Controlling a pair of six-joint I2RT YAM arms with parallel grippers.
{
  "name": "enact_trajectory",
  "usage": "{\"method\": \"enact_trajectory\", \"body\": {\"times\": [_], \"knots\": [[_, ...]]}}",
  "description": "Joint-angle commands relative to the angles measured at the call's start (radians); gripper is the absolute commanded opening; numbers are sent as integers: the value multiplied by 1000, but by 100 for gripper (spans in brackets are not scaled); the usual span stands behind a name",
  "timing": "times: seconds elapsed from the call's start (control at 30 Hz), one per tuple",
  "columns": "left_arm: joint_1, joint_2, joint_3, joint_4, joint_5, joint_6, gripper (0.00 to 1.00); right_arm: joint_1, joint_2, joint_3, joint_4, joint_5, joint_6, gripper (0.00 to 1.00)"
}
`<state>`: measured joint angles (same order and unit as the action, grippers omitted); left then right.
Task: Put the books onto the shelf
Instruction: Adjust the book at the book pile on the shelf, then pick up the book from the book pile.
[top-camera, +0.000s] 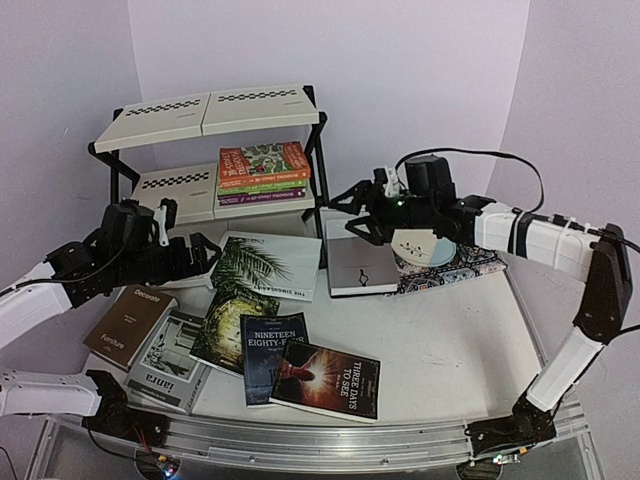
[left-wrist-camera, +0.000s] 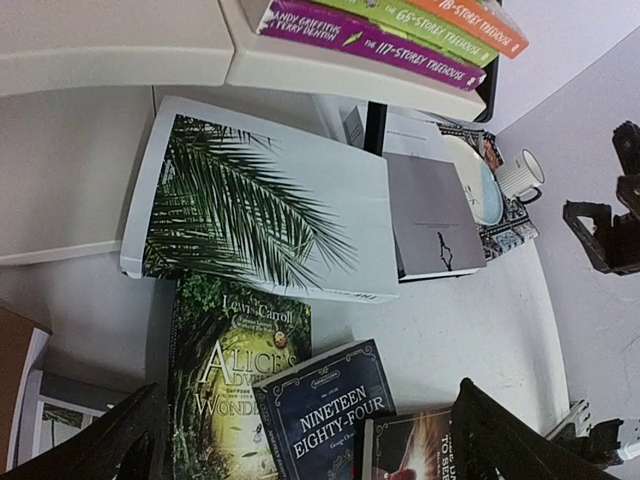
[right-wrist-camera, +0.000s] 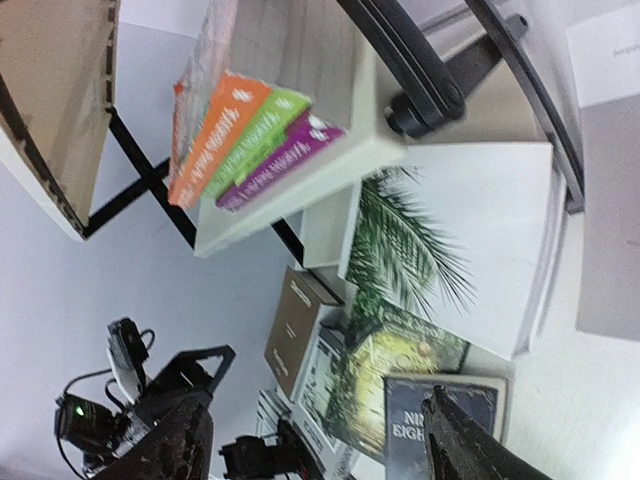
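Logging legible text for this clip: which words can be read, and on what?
"NINETEEN EIGHTY-FOUR": dark blue book
"THREE DAYS TO SEE": black book
"ALICE'S": green book
"117-STOREY TREEHOUSE": purple spine
"65-STOREY TREEHOUSE": green spine
"Decorate": brown book
Too small to read: print on the palm-leaf book and grey book.

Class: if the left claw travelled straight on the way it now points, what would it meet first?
Most likely the white palm-leaf book, lying just ahead of the open left claw. Its height is unclear, so it might pass over.
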<state>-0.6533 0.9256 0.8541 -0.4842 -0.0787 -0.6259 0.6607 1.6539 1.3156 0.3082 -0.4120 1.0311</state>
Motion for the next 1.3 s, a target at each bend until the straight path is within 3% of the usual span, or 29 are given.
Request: {"method": "enact_trajectory", "body": {"times": [0.0, 0.23, 0.57, 0.8, 0.93, 1.27], "knots": [[4, -6, -51, 8, 14, -19, 99, 24, -127, -177, -64, -5, -153, 75], [4, 28, -138, 14, 44, -22, 99, 114, -249, -348, -192, 149, -259, 98], [4, 102, -204, 17, 76, 2, 99, 278, -185, -359, -241, 301, -303, 98], [3, 174, -175, 32, 154, 23, 97, 447, -101, -302, -352, 456, -404, 97], [4, 218, -143, 32, 137, 28, 97, 467, -82, -331, -362, 472, -437, 98], [4, 295, -101, 29, 185, 41, 94, 571, 39, -293, -201, 485, -498, 98]]}}
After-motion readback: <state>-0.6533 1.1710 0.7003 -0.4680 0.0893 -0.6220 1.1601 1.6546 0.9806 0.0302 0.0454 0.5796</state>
